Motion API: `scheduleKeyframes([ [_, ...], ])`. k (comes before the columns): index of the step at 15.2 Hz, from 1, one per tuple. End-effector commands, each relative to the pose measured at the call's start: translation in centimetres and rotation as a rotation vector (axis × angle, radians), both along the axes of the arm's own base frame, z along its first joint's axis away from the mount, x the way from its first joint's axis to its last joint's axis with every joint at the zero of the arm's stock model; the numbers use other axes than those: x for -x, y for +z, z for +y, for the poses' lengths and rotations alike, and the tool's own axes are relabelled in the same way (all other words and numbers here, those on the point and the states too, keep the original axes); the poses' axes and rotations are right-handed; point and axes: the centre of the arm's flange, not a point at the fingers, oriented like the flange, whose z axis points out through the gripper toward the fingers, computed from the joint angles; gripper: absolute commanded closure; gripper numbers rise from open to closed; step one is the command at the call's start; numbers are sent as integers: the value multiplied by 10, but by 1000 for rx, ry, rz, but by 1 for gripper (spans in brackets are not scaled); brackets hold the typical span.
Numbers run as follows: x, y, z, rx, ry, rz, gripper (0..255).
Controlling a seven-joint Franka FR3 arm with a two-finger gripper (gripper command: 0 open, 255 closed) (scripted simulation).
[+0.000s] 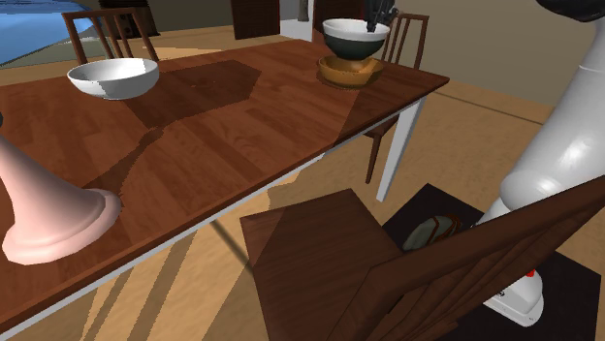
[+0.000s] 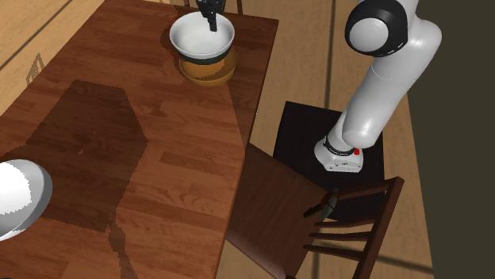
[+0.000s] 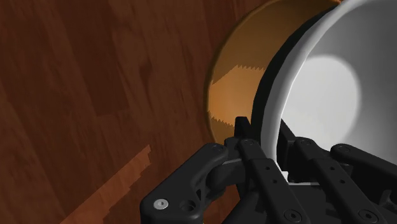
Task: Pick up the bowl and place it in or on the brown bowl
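STATE: gripper (image 2: 211, 17) clamped on white bowl (image 2: 198, 36) rim, 12 o'clock | RISK: one-sided rim grip may tilt it off brown bowl (image 2: 208, 74) at release.

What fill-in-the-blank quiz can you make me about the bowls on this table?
The black gripper is shut on the rim of the held bowl, whose inside is ____.
Directly beneath it is the lower bowl, coloured ____.
Both are near a corner of the table, whose top is made of ____.
At the shoulder view's lower left, a flared object stands on the table, coloured ____.
Missing words: white; brown; wood; pink.
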Motion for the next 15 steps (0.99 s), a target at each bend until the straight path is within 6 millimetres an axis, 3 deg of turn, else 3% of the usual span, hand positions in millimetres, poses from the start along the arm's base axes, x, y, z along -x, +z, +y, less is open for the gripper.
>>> scheduleKeyframes([
  [1, 1, -17, 0, 0, 0, -1, 255],
  [9, 1, -17, 0, 0, 0, -1, 255],
  [10, 1, -17, 0, 0, 0, -1, 0],
  [15, 1, -17, 0, 0, 0, -1, 0],
])
